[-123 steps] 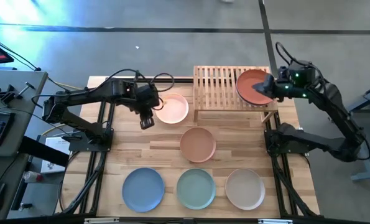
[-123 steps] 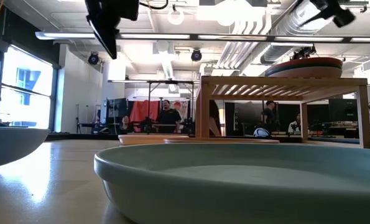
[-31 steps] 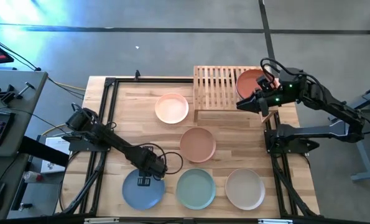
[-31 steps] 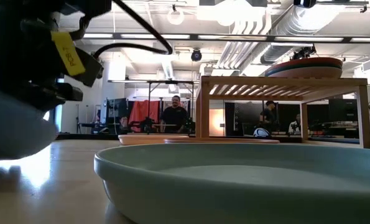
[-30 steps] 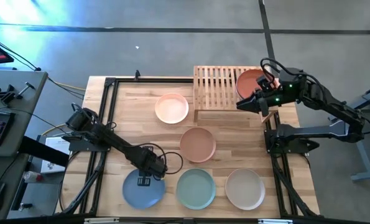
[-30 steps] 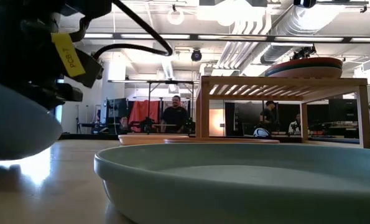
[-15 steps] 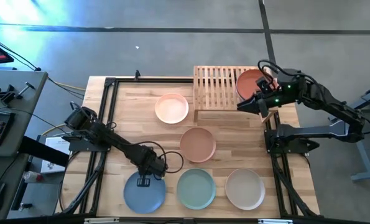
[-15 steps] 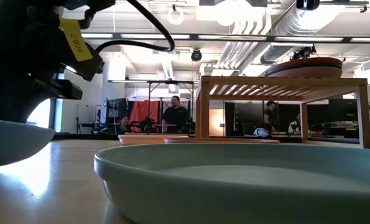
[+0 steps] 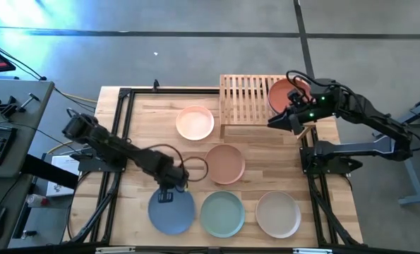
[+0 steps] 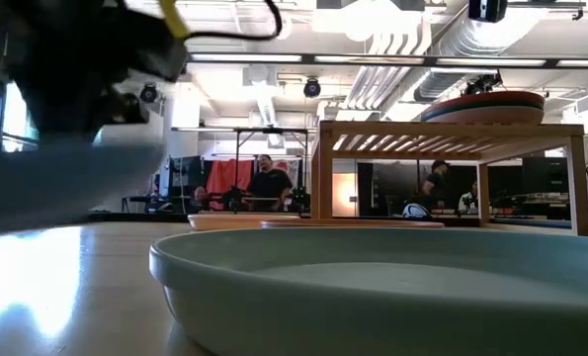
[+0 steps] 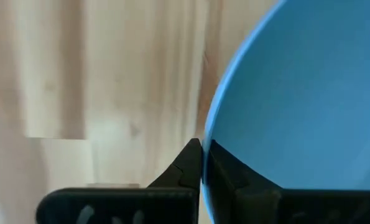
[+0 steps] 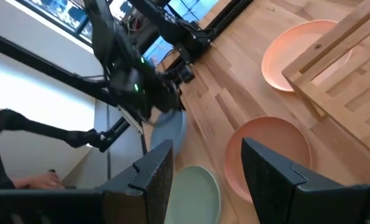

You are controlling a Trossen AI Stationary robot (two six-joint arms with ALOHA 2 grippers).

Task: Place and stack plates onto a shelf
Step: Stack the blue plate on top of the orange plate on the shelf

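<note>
Overhead, left claw (image 9: 167, 195) pinching light blue plate (image 9: 171, 212)

Wood, matte plates and dark arm hardware

The tabletop (image 9: 139, 123) is butcher-block wood with a smooth, faintly sheened surface and visible grain strips; the shelf (image 9: 245, 99) is pale, unpainted wooden slats. The light blue plate (image 9: 171, 212), mint plate (image 9: 222, 214), beige plate (image 9: 278, 214), salmon plate (image 9: 224, 163), pale pink plate (image 9: 195, 122) and rust red plate (image 9: 286, 95) all look smooth and matte, like plastic or glazeless ceramic. The left gripper (image 9: 169, 192) and right gripper (image 9: 284, 120) are dark, dull-finished plastic or metal; which cannot be told. The floor (image 9: 195, 56) is smooth and grey with soft reflections.
</note>
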